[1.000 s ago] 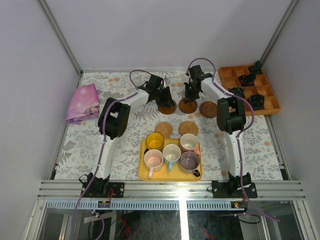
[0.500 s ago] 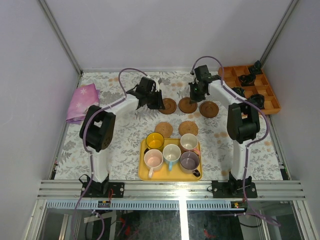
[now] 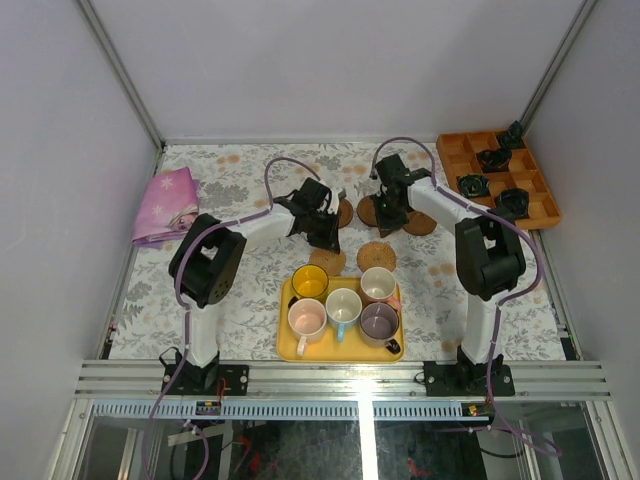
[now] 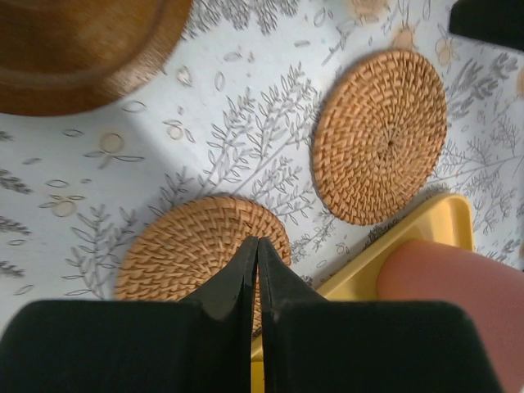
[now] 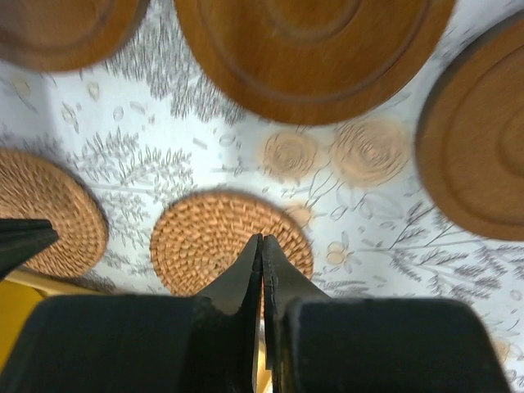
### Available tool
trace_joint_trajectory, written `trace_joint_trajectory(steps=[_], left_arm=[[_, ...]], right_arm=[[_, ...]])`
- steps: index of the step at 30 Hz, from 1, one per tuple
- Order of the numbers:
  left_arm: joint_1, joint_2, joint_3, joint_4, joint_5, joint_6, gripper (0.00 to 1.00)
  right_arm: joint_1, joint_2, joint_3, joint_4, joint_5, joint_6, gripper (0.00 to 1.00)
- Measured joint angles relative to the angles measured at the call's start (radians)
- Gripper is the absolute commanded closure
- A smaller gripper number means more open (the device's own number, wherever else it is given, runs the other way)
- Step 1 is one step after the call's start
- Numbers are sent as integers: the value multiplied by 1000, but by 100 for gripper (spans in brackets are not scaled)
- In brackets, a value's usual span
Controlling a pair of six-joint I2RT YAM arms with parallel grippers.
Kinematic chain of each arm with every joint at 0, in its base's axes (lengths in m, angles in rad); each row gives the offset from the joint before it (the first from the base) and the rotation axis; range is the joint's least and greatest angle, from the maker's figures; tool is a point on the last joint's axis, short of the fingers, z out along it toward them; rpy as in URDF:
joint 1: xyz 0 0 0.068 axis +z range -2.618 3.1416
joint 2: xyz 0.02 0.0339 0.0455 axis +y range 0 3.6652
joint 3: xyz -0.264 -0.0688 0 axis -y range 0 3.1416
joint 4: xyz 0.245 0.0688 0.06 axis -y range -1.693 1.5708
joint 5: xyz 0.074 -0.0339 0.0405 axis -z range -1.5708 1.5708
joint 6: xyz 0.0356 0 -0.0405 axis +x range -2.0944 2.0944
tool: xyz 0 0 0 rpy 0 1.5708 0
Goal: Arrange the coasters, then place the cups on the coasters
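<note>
Three dark brown coasters lie in a row: one (image 3: 345, 212) beside my left gripper (image 3: 327, 238), one (image 3: 368, 212) half under my right gripper (image 3: 386, 226), and one (image 3: 421, 223) further right. Two woven tan coasters (image 3: 327, 262) (image 3: 377, 256) lie just behind the yellow tray (image 3: 288, 345). On the tray stand the yellow (image 3: 310, 282), salmon (image 3: 379, 284), white-and-blue (image 3: 343, 305), pale pink (image 3: 307, 318) and purple-grey (image 3: 379, 321) cups. The left gripper (image 4: 257, 242) is shut and empty above a woven coaster (image 4: 188, 246). The right gripper (image 5: 262, 238) is shut and empty above the other woven coaster (image 5: 213, 237).
A folded pink cloth (image 3: 167, 205) lies at the far left. An orange compartment tray (image 3: 455, 150) holding small black objects stands at the back right. The salmon cup (image 4: 458, 286) and the yellow tray's rim (image 4: 409, 237) sit close to the left fingers.
The left gripper has closed and swung from the dark coasters toward the woven coaster by the tray. The right gripper, still shut, has come nearer over the other woven coaster.
</note>
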Motion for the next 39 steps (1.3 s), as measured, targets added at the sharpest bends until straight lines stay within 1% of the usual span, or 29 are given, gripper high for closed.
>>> trace_joint_trajectory(steps=[4, 10, 15, 18, 24, 32, 36, 39], left_arm=[[-3, 0, -25, -8, 6, 3, 100], [-2, -3, -60, -18, 3, 2, 100], [-2, -10, -70, -14, -21, -9, 100], [-2, -13, -72, -14, -42, -31, 100], [12, -28, -86, -13, -111, -84, 100], [129, -72, -136, -10, -198, -162, 100], [171, -74, -135, -11, -250, -188, 100], [199, -74, -132, -12, -283, -209, 100]], right_arm=[[38, -9, -47, -39, 12, -8, 100], [55, -41, -92, -97, 19, -7, 100], [62, -39, -93, -118, 17, -8, 100], [66, -1, -68, -133, 4, -11, 100], [67, 127, 54, -167, -64, -29, 100], [73, 261, 255, -207, -179, -56, 100], [93, 356, 412, -253, -218, -87, 100], [120, 445, 563, -304, -246, -111, 100]])
